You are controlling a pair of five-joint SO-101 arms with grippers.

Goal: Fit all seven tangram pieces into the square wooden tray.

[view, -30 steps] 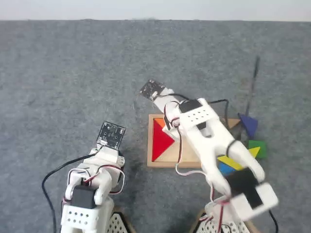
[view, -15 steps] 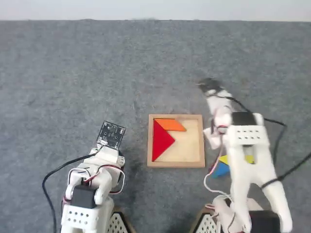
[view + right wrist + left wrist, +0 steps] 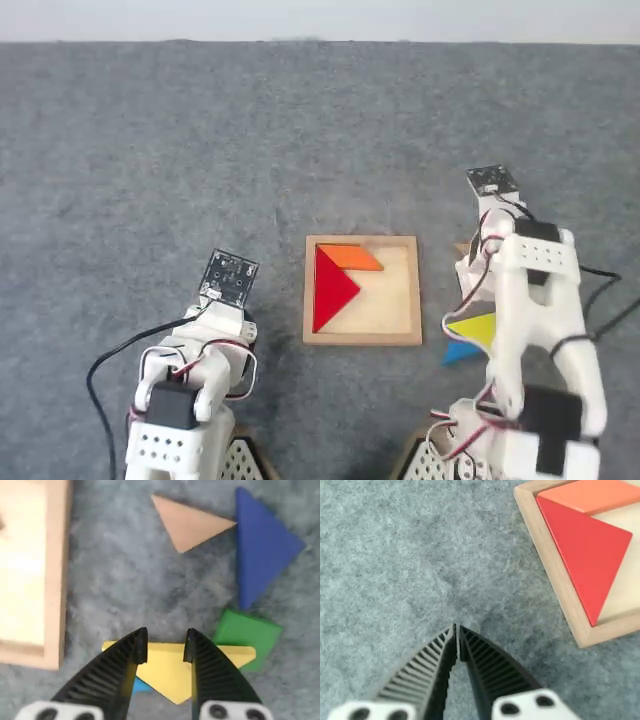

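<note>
Arms first: the left arm (image 3: 195,375) is folded up close to its base, wrist aimed at the far side of the table. The left gripper (image 3: 456,628) hangs over bare grey carpet (image 3: 150,150) near the tray's outer edge, with its two ribbed fingers pressed together and nothing between them. The right arm (image 3: 528,290) is stretched forward along the other side of the tray, wrist tipped down over the loose pieces. The right gripper (image 3: 165,641) has its fingers spread a little with nothing caught in the gap, and the tips sit right over the long edge of the yellow triangle (image 3: 170,675). I can't tell whether they actually touch it. The square wooden tray (image 3: 362,340) lies flat on the carpet between the two arms. It holds a red triangle (image 3: 335,288) against its left rim and an orange piece (image 3: 350,257) along the far rim, the two touching; the remaining floor is bare wood. Everything else is out on the carpet to the right of the tray. A light blue piece (image 3: 140,685) pokes out from under the yellow one, and a green square (image 3: 247,635) is tucked against the yellow's far tip. A dark blue triangle (image 3: 257,550) sits just past the green. A tan triangle (image 3: 192,525) has its point touching the dark blue.
</note>
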